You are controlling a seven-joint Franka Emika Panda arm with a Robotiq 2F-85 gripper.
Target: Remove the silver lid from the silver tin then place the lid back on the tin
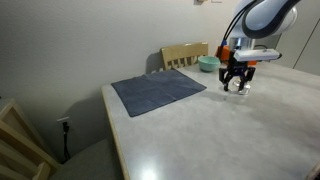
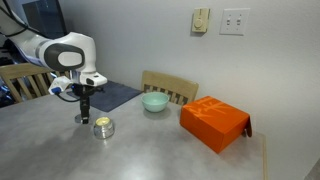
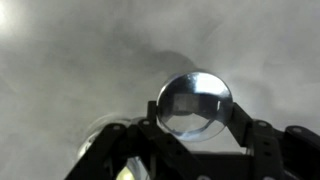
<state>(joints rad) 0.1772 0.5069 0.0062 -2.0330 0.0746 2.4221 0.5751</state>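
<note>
The silver lid (image 3: 193,103) is a round shiny disc between my gripper's two dark fingers (image 3: 195,118), which are shut on its edges. In an exterior view my gripper (image 2: 84,108) points straight down, with the lid (image 2: 83,118) at or just above the grey table. The silver tin (image 2: 103,127) stands open just beside it, with something yellowish inside. Its rim shows at the lower left of the wrist view (image 3: 103,140). In an exterior view my gripper (image 1: 236,82) hangs over the table and the tin (image 1: 245,88) is partly hidden behind it.
A teal bowl (image 2: 154,101) (image 1: 208,63) stands behind the tin. An orange box (image 2: 214,122) lies further along the table. A dark cloth mat (image 1: 158,92) (image 2: 115,95) lies near the table's edge. A wooden chair (image 2: 170,87) stands at the far side.
</note>
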